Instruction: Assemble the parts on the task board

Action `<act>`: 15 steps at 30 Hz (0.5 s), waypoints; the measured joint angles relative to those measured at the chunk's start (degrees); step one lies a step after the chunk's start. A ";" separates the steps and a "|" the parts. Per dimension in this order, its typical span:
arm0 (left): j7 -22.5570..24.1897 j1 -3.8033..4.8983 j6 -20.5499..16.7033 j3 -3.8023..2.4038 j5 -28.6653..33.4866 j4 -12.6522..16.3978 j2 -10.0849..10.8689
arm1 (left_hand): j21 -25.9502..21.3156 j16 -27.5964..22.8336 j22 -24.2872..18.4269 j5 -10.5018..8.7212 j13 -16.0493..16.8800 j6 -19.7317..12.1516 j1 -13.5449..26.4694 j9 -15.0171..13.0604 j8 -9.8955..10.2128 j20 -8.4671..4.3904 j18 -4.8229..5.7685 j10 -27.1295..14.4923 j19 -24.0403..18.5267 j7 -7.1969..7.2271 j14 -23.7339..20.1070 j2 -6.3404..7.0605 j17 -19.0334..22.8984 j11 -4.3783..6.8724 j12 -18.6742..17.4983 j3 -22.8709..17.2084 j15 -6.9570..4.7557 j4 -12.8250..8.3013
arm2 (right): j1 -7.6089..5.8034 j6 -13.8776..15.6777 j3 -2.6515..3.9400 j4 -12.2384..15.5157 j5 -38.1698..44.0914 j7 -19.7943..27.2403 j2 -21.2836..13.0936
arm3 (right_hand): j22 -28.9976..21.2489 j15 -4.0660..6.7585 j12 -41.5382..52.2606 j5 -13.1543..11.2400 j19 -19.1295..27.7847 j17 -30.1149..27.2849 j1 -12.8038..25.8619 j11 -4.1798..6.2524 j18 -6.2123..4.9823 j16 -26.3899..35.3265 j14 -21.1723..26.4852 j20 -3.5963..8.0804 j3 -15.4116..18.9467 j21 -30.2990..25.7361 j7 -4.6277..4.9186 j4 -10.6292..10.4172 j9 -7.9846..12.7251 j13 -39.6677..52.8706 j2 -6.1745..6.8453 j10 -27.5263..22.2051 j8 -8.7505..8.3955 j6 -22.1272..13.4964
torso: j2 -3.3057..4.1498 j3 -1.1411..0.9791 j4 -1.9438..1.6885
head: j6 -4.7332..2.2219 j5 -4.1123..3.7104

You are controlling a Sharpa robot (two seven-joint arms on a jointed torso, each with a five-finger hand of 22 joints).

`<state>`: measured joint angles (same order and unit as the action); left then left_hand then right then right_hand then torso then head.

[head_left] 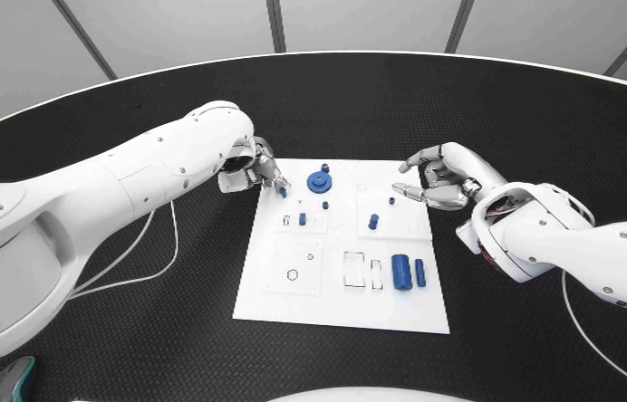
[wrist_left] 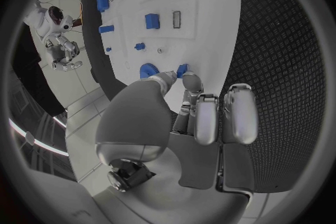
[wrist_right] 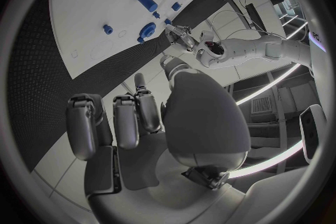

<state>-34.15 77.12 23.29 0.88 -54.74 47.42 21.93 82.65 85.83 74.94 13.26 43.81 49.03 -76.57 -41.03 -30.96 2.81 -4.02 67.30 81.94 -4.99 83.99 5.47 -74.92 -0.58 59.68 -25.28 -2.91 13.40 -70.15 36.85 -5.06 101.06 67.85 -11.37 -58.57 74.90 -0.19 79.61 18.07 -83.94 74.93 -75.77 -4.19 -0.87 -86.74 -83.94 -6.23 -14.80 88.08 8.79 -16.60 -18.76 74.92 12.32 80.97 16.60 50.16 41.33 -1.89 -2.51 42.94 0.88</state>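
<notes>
We see the left hand [head_left: 257, 168] at the far left corner of the task board [head_left: 340, 307], its fingertips [wrist_left: 190, 79] pinching a small blue part [wrist_left: 182, 70] whose end points down at the board surface, just beside the blue gear [head_left: 319, 181]. The right hand [head_left: 442, 177] hovers over the board's far right edge with its fingers loosely curled and apart, grasping nothing. Near the board's right side a blue cylinder [head_left: 401, 271] lies flat, its long axis running from the near edge toward the far edge, with a slimmer blue pin [head_left: 419, 272] parallel beside it.
</notes>
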 measured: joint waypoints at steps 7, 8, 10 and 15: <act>0.06 0.00 0.16 0.00 0.01 0.18 0.14 | 0.21 0.00 0.00 0.28 -0.57 -1.21 -1.64 -0.33 -3.05 -0.03 0.01 0.25 0.03 -0.21 0.04 0.82 0.00 -0.16 -0.44 -8.02 -0.15 -1.40 | 0.00 0.03 0.00 0.05 0.00 0.01 -0.02 | 0.05 0.00 0.00 0.00 0.00 -0.01 0.00 0.00 0.00 0.00 0.00 0.00 0.00 0.00 0.00 0.00 0.00 -0.01 0.00 0.00 0.00 0.00 | 0.01 0.01 0.00 | 0.14 0.00; 0.06 0.00 0.13 0.00 0.01 0.21 0.16 | 0.21 0.00 -0.01 0.29 -0.68 -1.33 -1.33 -0.33 -3.55 -0.03 0.00 0.24 0.03 -0.32 0.04 0.77 0.00 -0.17 -0.44 -8.40 -0.15 -1.02 | 0.00 0.03 0.00 0.06 0.00 0.01 -0.02 | 0.04 0.00 0.00 0.00 0.00 -0.01 0.00 0.00 0.00 0.00 0.00 0.00 0.00 0.00 0.00 0.00 0.00 -0.01 0.00 0.00 0.00 0.00 | 0.01 0.01 0.00 | 0.16 0.00; 0.08 0.00 0.04 0.00 0.01 0.28 0.23 | 0.21 0.00 0.00 0.29 -0.71 -1.46 -0.78 -0.33 -3.93 -0.03 0.01 0.29 0.03 -0.21 0.04 0.79 0.00 -0.12 -0.44 -8.76 -0.15 -0.69 | 0.00 0.04 0.00 0.06 0.00 0.02 -0.03 | 0.04 0.00 0.00 0.00 0.00 -0.01 0.00 0.00 0.00 0.00 0.00 0.00 0.00 0.00 0.00 0.00 0.00 -0.01 0.00 0.00 0.00 0.00 | 0.02 0.01 0.00 | 0.19 0.00; 0.33 -0.01 -0.57 0.00 0.23 0.53 0.49 | 0.21 0.00 -0.01 0.29 -0.77 -1.64 0.00 -0.33 -4.46 -0.03 0.00 0.50 0.03 -0.22 0.04 1.13 0.01 0.09 -0.44 -9.46 -0.15 -0.91 | 0.00 0.07 0.00 0.08 0.00 0.02 -0.04 | 0.04 0.00 0.00 0.00 0.00 -0.01 0.00 0.00 0.00 0.00 0.00 0.00 0.00 0.00 0.00 0.00 -0.01 -0.01 0.00 0.00 0.00 0.00 | 0.02 0.01 0.00 | 0.26 -0.02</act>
<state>-33.82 77.12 22.72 0.88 -54.52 47.95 22.42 82.86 85.83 74.93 13.54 43.04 47.39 -76.57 -41.37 -35.42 2.78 -4.01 67.80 81.97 -5.20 84.03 6.60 -74.91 -0.49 59.24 -34.74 -3.06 12.49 -70.15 36.92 -5.06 101.14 67.85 -11.35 -58.61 74.94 -0.19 79.61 18.07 -83.94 74.92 -75.77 -4.19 -0.86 -86.74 -83.95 -6.23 -14.80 88.08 8.79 -16.60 -18.77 74.91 12.32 80.97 16.60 50.16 41.35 -1.88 -2.51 43.20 0.86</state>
